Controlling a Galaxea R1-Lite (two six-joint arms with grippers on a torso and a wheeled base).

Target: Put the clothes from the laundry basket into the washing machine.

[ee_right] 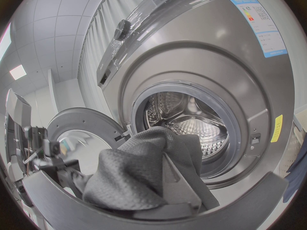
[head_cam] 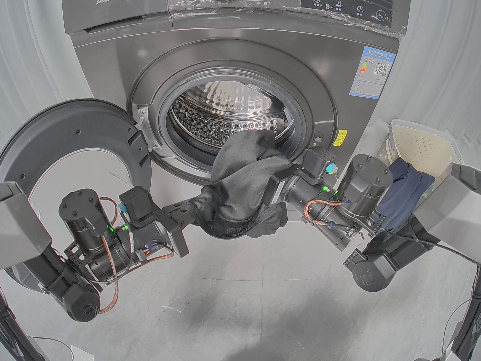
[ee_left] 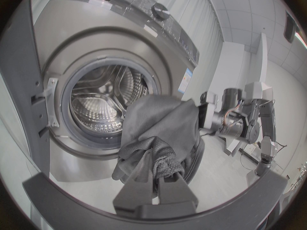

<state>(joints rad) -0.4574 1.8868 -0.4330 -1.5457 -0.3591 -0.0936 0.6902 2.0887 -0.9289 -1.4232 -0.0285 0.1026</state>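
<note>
A dark grey garment hangs between my two grippers just in front of the washing machine's open drum. Its upper fold reaches the lower rim of the opening. My left gripper is shut on the garment's lower left edge; in the left wrist view its fingers pinch the mesh cloth. My right gripper is shut on the garment's right side, and cloth drapes over most of its fingers. A dark blue garment hangs over the white laundry basket at the right.
The machine's round door stands swung open to the left, close behind my left arm. The basket stands against the machine's right side, partly behind my right arm. Bare grey floor lies below the grippers.
</note>
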